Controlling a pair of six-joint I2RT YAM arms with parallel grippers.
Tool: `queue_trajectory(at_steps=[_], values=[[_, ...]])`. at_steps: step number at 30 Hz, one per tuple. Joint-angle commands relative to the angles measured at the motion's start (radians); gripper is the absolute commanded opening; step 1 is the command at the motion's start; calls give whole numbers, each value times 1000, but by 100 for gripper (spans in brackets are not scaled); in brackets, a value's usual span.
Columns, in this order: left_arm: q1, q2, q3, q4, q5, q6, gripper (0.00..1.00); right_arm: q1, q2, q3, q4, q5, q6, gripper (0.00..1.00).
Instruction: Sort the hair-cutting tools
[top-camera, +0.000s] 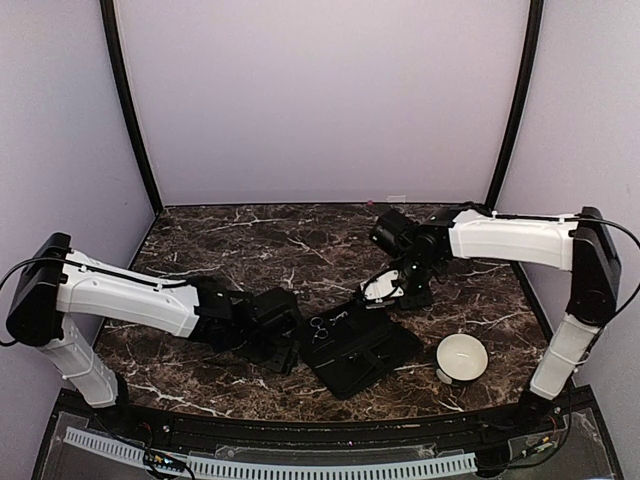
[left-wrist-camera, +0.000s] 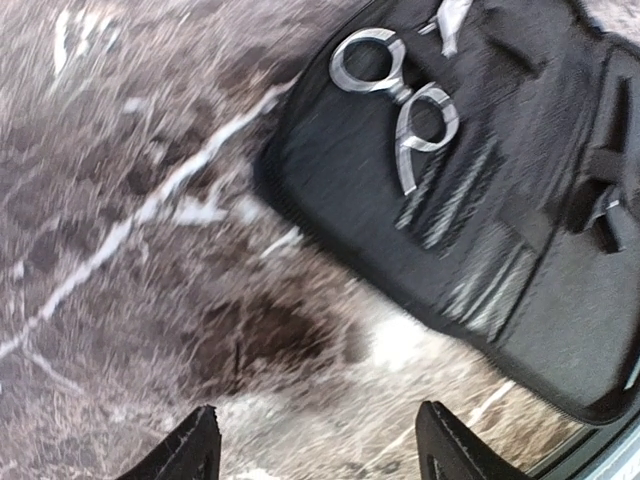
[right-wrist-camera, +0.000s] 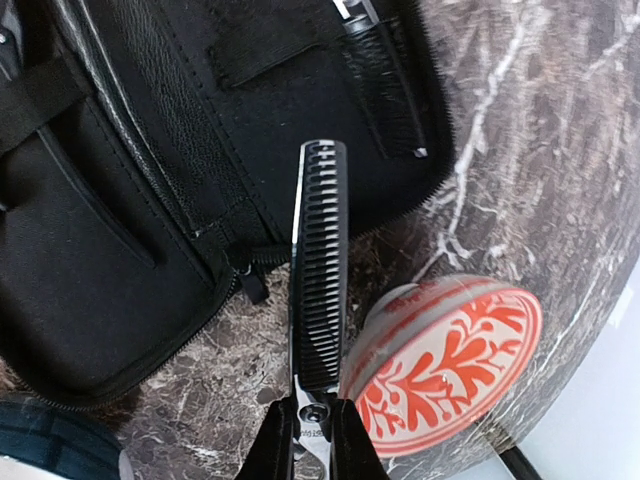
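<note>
Toothed shears (right-wrist-camera: 320, 280) are seen clamped in right tool (right-wrist-camera: 305, 445) on its wrist view only. Left tool (left-wrist-camera: 315, 450) is spread wide, empty, beside case (left-wrist-camera: 545, 230).

Marble-patterned table (top-camera: 250, 240) shut in by pale walls.
Under the left claw (left-wrist-camera: 320, 445) a dark brown top veined in white is seen, blurred in that wrist view, and the same top is seen beneath and to the right of the right claw (right-wrist-camera: 310, 440). Far beyond both claws the table is closed off by a plain lilac-white back wall (top-camera: 320, 100). A left wall (top-camera: 50, 120) of like tint is set well outside the left claw, and a right wall (top-camera: 590, 110) well outside the right claw. The back corners are marked by a black left pole (top-camera: 128, 110) and right pole (top-camera: 517, 100). Nearer than the claws, the near edge is finished with a black rim (top-camera: 300, 428) and a white slotted strip (top-camera: 300, 468). Everything is lit softly and evenly.
</note>
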Motion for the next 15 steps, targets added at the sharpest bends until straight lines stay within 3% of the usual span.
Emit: queue_trajectory(at_steps=[1,4,15], values=[[16,-59,-59,26,2,-83,68,9,53,53,-35,68,-74,0],[47,-55,-63,73,11,-99,67,20,72,60,-33,85,-89,0],[196,48,3,139,85,-19,47,52,82,50,-42,72,-64,0]])
